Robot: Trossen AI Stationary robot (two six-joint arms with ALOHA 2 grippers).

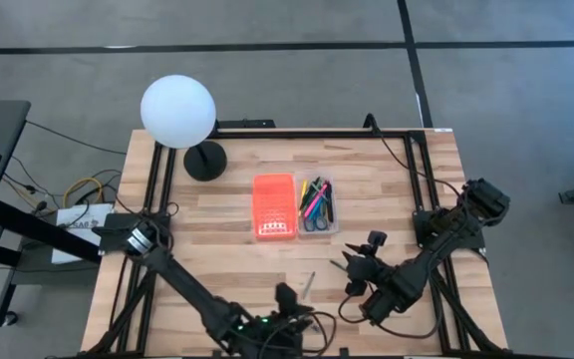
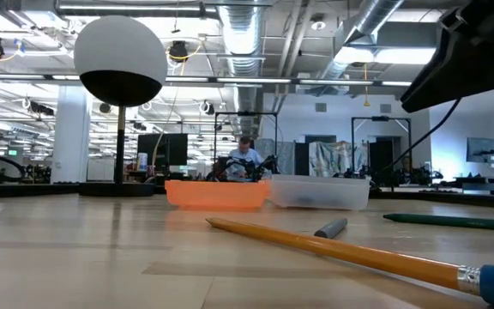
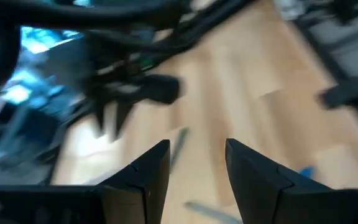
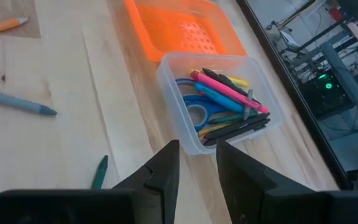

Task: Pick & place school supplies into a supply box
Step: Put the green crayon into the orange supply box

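Wooden table (image 1: 217, 214) held a grey pencil (image 1: 307, 284) at six o'clock; left gripper (image 3: 197, 168), fingers apart and empty, should straddle it squarely. Right gripper (image 4: 196, 163) waited, slightly parted.

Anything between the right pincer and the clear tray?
No: in the right wrist view only bare wood separates the right pincer from the clear tray; a green pencil lies off to one side.

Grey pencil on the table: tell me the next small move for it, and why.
Probably lower the left claw onto the grey pencil. It lies loose on the wood, outside the clear tray, and that claw is open and empty close by.
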